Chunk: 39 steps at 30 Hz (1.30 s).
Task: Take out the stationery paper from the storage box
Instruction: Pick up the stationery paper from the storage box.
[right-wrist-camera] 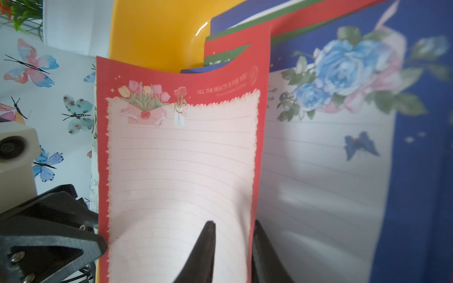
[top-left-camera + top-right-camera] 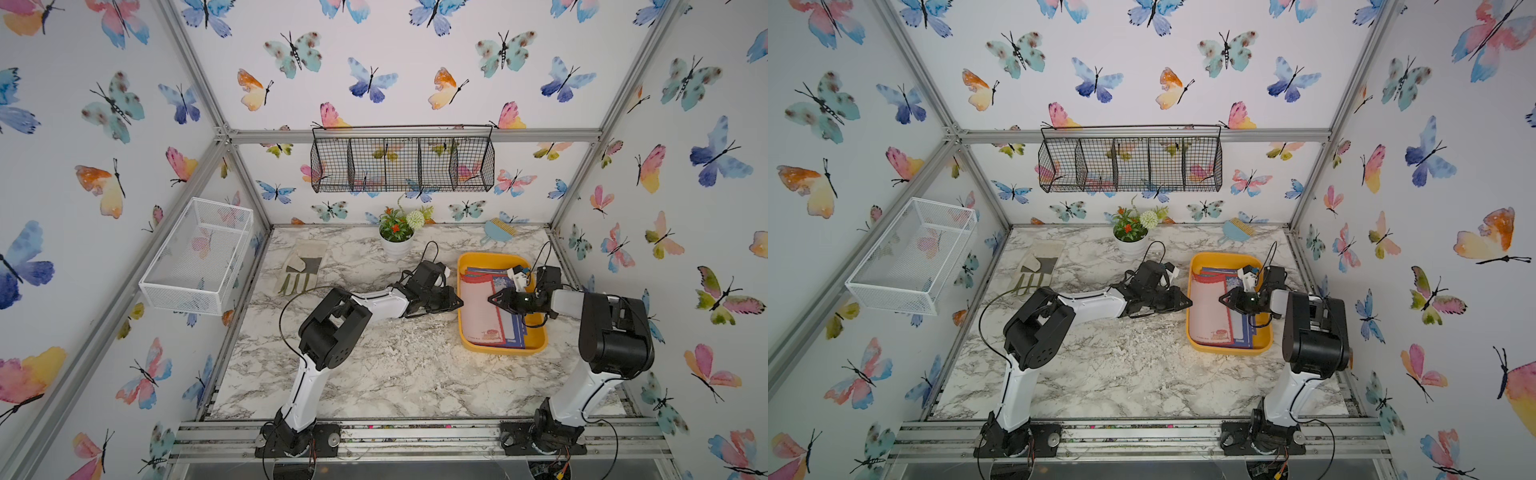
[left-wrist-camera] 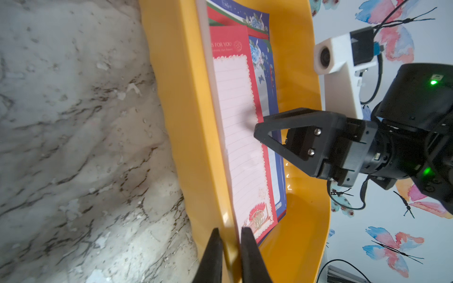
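The thin red-edged paper sheet [image 1: 181, 171], light and floppy, is bowing up in the shallow yellow plastic tray [image 3: 176, 98] under the right pincer [image 1: 232, 221], jaws a little apart, its lifted edge, best for pinching, sitting between them, and the tray's rim inside the left pincer [image 3: 230, 229], whose jaws are almost together, grip unclear

Bright even light, soft shadows, edges bowed, wrist close-ups partly blurred

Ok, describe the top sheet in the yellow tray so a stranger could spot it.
At the right of the marble table sits a yellow tray of paper. The top sheet has a red border and pale pink lined centre, unlike the blue-bordered sheet beneath.
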Each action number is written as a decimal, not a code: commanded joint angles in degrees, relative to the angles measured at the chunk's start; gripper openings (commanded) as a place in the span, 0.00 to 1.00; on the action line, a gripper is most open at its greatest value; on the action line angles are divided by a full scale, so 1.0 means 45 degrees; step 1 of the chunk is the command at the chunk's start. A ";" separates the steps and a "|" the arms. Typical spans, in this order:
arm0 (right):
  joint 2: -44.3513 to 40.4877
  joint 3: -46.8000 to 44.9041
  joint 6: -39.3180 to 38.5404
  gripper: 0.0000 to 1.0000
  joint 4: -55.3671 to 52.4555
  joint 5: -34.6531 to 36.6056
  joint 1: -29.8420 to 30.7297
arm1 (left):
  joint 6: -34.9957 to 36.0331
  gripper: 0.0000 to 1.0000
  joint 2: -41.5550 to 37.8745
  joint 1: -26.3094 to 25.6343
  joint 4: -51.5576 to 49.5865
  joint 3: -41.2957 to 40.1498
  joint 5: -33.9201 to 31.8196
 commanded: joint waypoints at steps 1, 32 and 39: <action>0.0199 0.0151 -0.0173 0.27 -0.0313 -0.0178 -0.0089 | 0.0428 0.14 0.0455 -0.0099 -0.0422 -0.0006 -0.0039; -0.3823 0.1257 -0.0094 0.02 -0.3386 0.2655 -0.0053 | 0.0755 0.69 -0.1558 -0.0155 -0.0475 -0.0452 -0.0758; -0.5667 0.2853 -0.0264 0.02 -0.5198 0.3834 0.0334 | 0.2377 0.69 -0.3816 -0.0071 -0.1519 -0.0618 -0.2005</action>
